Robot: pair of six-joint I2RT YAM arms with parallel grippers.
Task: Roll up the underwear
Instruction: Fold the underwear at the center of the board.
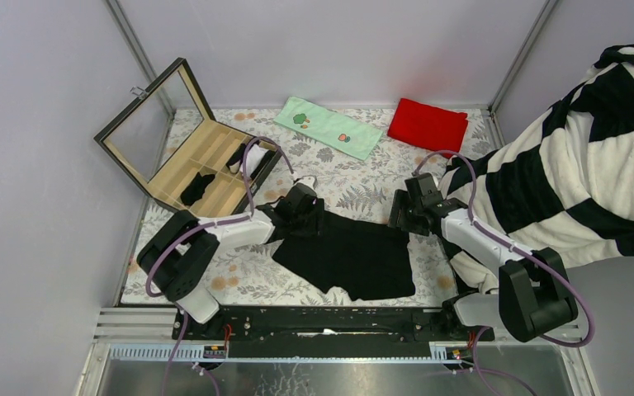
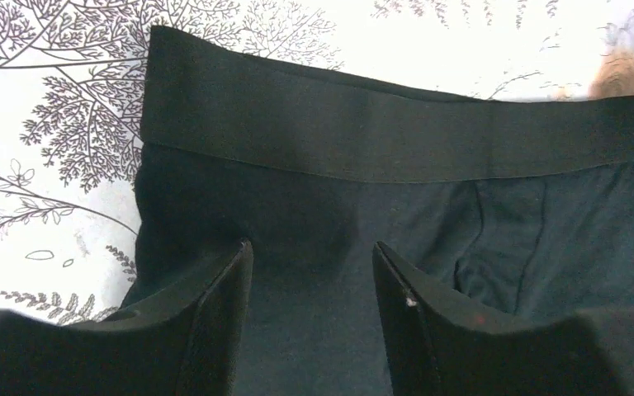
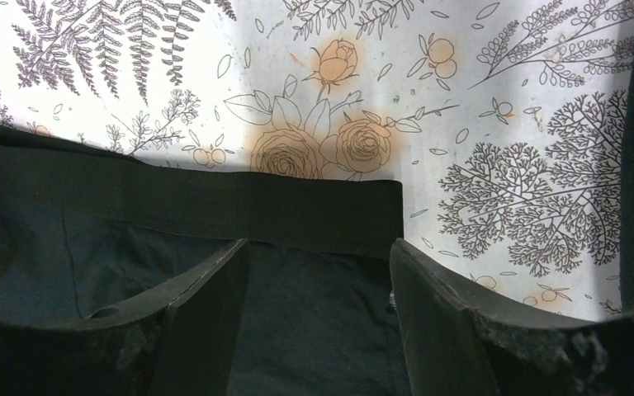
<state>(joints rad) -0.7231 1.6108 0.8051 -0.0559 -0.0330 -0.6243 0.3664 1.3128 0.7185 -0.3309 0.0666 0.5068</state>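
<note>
Black underwear [image 1: 353,256] lies spread flat on the floral cloth in the middle, waistband toward the back. My left gripper [image 1: 304,206] is open over its back left corner; the left wrist view shows the waistband [image 2: 396,132] beyond my open fingers [image 2: 223,313], with cloth under them. My right gripper [image 1: 403,211] is open over the back right corner; the right wrist view shows the waistband's end [image 3: 297,210] between my spread fingers [image 3: 442,322]. Two rolled black garments [image 1: 197,188] sit in the wooden box [image 1: 183,157].
A mint green towel [image 1: 328,126] and a folded red cloth [image 1: 427,125] lie at the back. A black-and-white striped blanket [image 1: 578,165] bulges in from the right, close to my right arm. The open box lid [image 1: 144,107] stands at the back left.
</note>
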